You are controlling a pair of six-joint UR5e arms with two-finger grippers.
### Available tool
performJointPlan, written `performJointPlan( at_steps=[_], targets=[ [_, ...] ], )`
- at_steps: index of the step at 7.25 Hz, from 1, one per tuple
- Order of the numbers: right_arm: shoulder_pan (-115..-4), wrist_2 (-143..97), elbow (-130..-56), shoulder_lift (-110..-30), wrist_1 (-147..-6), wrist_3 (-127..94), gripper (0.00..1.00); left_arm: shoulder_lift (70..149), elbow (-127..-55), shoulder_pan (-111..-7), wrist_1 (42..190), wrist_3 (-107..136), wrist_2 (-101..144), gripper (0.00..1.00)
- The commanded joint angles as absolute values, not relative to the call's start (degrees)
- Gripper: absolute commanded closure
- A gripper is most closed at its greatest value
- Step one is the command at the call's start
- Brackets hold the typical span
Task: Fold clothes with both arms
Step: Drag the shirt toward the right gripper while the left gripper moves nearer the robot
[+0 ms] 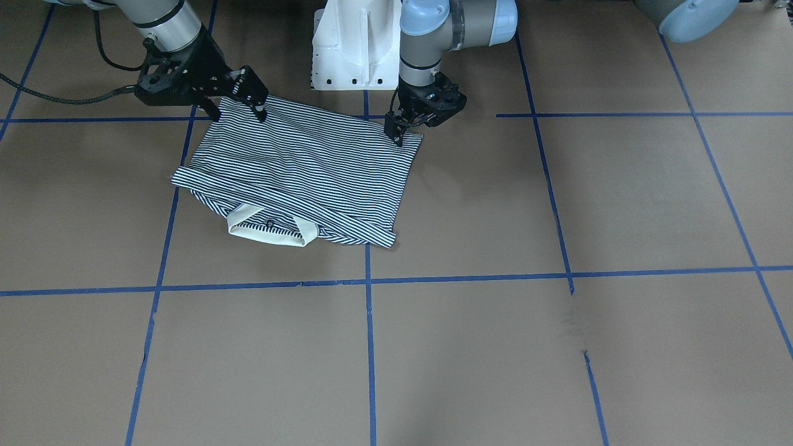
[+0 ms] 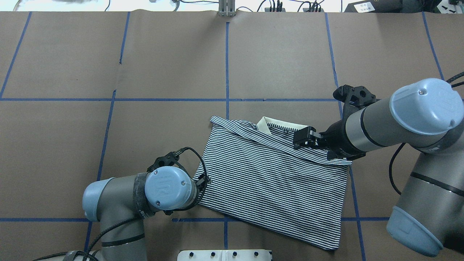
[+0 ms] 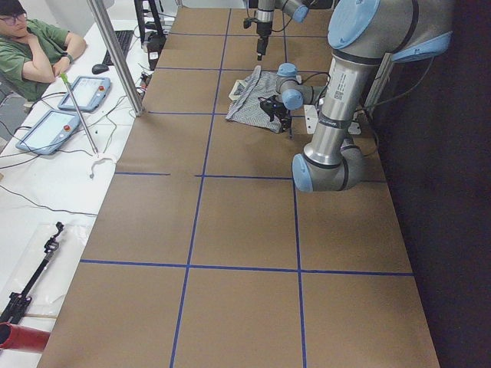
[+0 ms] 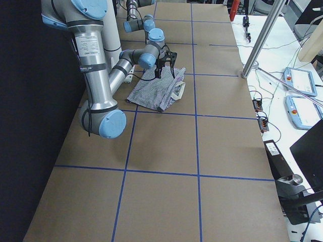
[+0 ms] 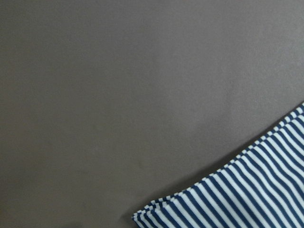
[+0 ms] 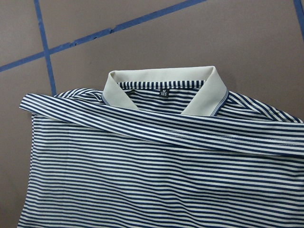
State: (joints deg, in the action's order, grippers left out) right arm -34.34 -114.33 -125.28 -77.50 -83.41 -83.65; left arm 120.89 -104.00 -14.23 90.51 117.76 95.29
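Observation:
The striped polo shirt lies folded into a rough rectangle on the brown table. Its cream collar points away from the robot, and a sleeve is folded across below it. My right gripper hovers open above the shirt's collar end, with nothing between its fingers. My left gripper is low at the shirt's near left corner, which lies flat. I cannot tell if its fingers are open or shut.
The white pedestal base stands just behind the shirt. Blue tape lines grid the table. Beyond the far edge, a person sits at a side table with tablets. A metal pole stands there.

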Motion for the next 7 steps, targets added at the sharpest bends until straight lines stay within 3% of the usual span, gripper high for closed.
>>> performJointPlan(
  at_steps=[1, 2, 3, 5, 6, 7],
  targets=[
    [-34.2, -114.2, -125.2, -77.4, -83.4, -84.1, 0.00, 120.9, -103.6, -14.2, 90.5, 117.6, 94.7, 0.10],
    [-34.1, -114.2, -125.2, -77.4, -83.4, -84.1, 0.00, 120.9, -103.6, -14.3, 90.4, 117.4, 94.7, 0.18],
    [-34.2, -114.2, -125.2, -77.4, -83.4, -84.1, 0.00, 120.8, -103.7, -14.5, 90.4, 117.2, 94.7, 0.34],
    [-34.2, -114.2, -125.2, -77.4, -83.4, -84.1, 0.00, 120.8, -103.8, -14.5, 90.4, 117.2, 94.2, 0.87],
    [-34.2, -114.2, -125.2, -77.4, -83.4, -84.3, 0.00, 120.8, -104.0, -14.5, 90.4, 117.0, 94.0, 1.00],
    [-34.2, -114.1, -125.2, -77.4, -83.4, -84.2, 0.00, 120.8, -104.4, -14.5, 90.4, 116.2, 94.0, 1.00]
  ],
)
